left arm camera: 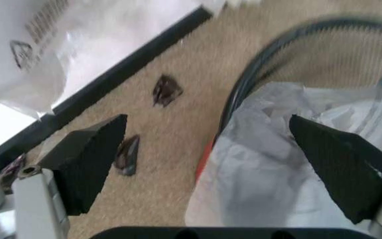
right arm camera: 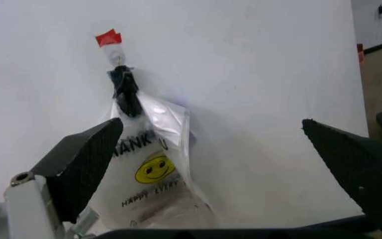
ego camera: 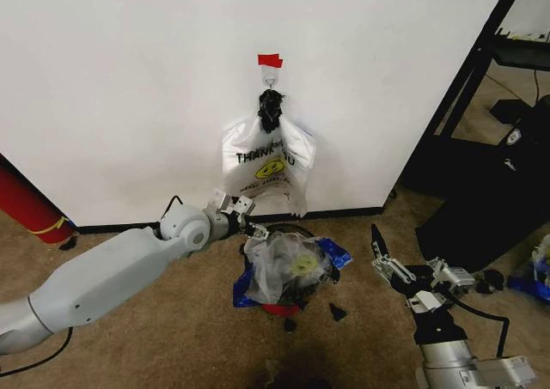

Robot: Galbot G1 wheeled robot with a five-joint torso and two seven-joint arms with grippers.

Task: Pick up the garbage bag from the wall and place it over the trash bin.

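A tan carpet floor [ego camera: 172, 329] meets a plain white wall [ego camera: 129, 80] along a black baseboard [ego camera: 344, 211]. On the wall a red tape strip [ego camera: 270, 60] sits above a small hook [ego camera: 270, 80], and from the hook hangs a "THANK YOU" bag [ego camera: 266, 167], bunched under a black knot [ego camera: 271, 107]; the right wrist view shows its yellow smiley print against the wall. A red cylinder [ego camera: 24, 204] leans at the far left, and a black frame [ego camera: 468, 71] with a dark bulk [ego camera: 490, 200] below it stands at the right. Small dark scraps [ego camera: 337, 312] lie on the carpet. Near the baseboard, below the hung bag, stands the bin [ego camera: 279, 308], its red base showing at the floor. The garbage bag [ego camera: 288, 264] lies crumpled over the bin's top, blue patches spilling at both sides and a yellow print facing up. The left arm reaches low across the carpet from the left, its claw [ego camera: 251, 226] at the bin's far-left rim; in the left wrist view its fingers [left arm camera: 88, 159] are spread wide, one over bare carpet and the other over the bag's white plastic, gripping nothing. The right arm rises from the lower right, its claw [ego camera: 391, 260] held apart from the bin, pointed toward the wall and spread open.
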